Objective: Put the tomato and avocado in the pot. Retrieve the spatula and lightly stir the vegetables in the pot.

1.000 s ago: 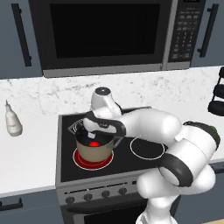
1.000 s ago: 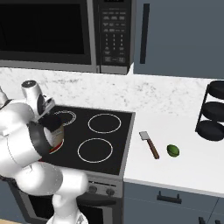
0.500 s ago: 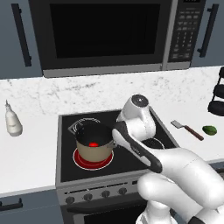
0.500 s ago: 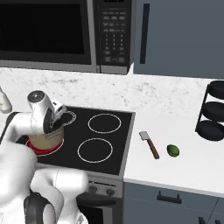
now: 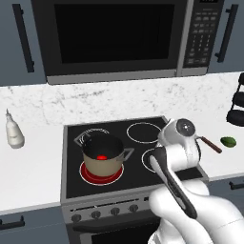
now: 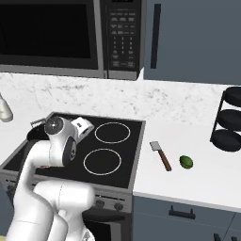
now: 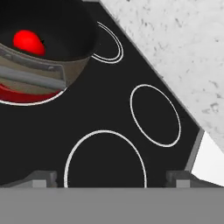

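Note:
The tan pot [image 5: 102,159] stands on the stove's front left burner, which glows red. The tomato [image 5: 101,157] lies inside it, and the hand view shows the tomato [image 7: 28,41] in the pot [image 7: 48,65] at upper left. My gripper [image 7: 111,180] hangs open over the black cooktop to the right of the pot, with nothing between its fingertips [image 7: 42,178]. From the right base view the gripper [image 6: 84,126] is above the stove's middle. The spatula [image 6: 160,155] and the green avocado [image 6: 186,162] lie on the white counter right of the stove.
A microwave [image 5: 114,38] hangs over the stove. A pale bottle [image 5: 14,133] stands on the left counter. A black tiered rack [image 6: 229,124] stands at the far right. My own arm hides much of the stove's right side in the left base view.
The arm has swung from above the pot to the right, across the cooktop. The tomato stays in the pot. The jaws remain wide apart.

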Motion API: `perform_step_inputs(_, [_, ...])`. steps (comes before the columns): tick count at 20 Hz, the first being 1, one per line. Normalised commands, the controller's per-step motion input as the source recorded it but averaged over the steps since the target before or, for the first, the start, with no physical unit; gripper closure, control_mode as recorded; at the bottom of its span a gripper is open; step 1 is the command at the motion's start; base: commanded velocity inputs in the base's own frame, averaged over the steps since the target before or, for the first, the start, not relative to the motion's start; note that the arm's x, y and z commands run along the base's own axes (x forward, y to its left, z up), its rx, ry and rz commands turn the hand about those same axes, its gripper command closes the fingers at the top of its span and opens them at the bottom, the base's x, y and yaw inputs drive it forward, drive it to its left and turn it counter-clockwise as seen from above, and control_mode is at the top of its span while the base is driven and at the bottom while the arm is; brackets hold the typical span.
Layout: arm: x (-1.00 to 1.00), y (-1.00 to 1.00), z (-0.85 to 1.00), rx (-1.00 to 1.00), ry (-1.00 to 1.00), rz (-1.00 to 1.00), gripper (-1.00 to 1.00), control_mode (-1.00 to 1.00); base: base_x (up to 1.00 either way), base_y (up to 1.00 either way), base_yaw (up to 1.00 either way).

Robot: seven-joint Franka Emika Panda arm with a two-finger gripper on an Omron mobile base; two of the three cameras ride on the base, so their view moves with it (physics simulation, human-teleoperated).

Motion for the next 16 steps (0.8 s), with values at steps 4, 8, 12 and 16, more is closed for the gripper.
perform_step_inputs(4, [0.3, -0.91, 0.0, 0.0, 0.0, -0.54, -1.0, -1.0, 0.0, 0.0, 0.0])
perform_step_inputs(8, [0.27, -0.82, 0.0, 0.0, 0.0, -0.64, -1.0, -1.0, 0.0, 0.0, 0.0])
perform_step_inputs(12, [0.23, -0.98, 0.02, 0.02, 0.01, -0.6, -1.0, -1.0, 0.0, 0.0, 0.0])
perform_step_inputs(16, [0.07, -1.0, 0.2, 0.16, 0.1, -0.45, -1.0, -1.0, 0.0, 0.0, 0.0])
